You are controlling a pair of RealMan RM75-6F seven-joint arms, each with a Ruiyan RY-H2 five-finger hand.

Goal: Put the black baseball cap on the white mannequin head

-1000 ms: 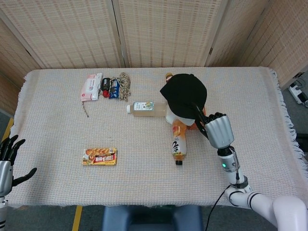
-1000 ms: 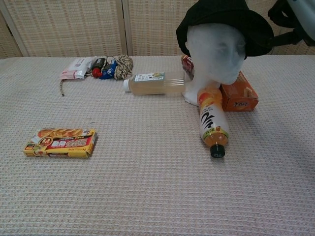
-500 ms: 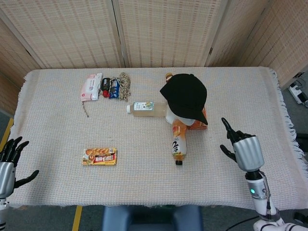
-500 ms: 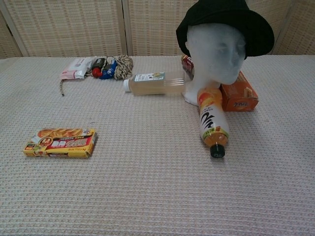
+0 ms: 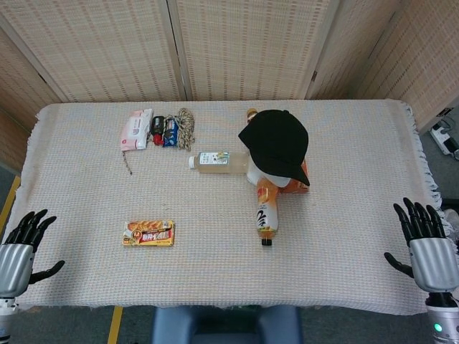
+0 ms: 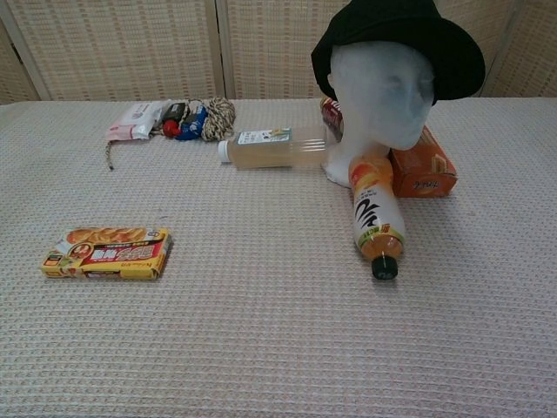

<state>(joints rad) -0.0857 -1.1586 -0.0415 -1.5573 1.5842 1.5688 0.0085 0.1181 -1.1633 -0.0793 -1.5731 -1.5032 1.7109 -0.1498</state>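
One black baseball cap (image 6: 399,39), one white mannequin head (image 6: 383,91), two bottles lying flat, pale (image 6: 274,146) and orange (image 6: 375,213), one orange box (image 6: 422,171), one yellow snack pack (image 6: 106,252), one pink tissue pack (image 5: 135,130), one rope coil (image 5: 186,127), two hands, left (image 5: 20,252), right (image 5: 427,247)

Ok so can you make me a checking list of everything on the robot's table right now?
Surface: table under a woven beige cloth, fringed at the right edge.
Job's things: black baseball cap sits on the white mannequin head.
Clutter: orange drink bottle and pale tea bottle lying down; orange box beside the head; yellow snack box; pink tissue pack; rope bundle.
Hands: left hand and right hand holding nothing, fingers apart, at the table's near corners.
Cables: power strip on the floor, right.
Surroundings: woven folding screens behind.
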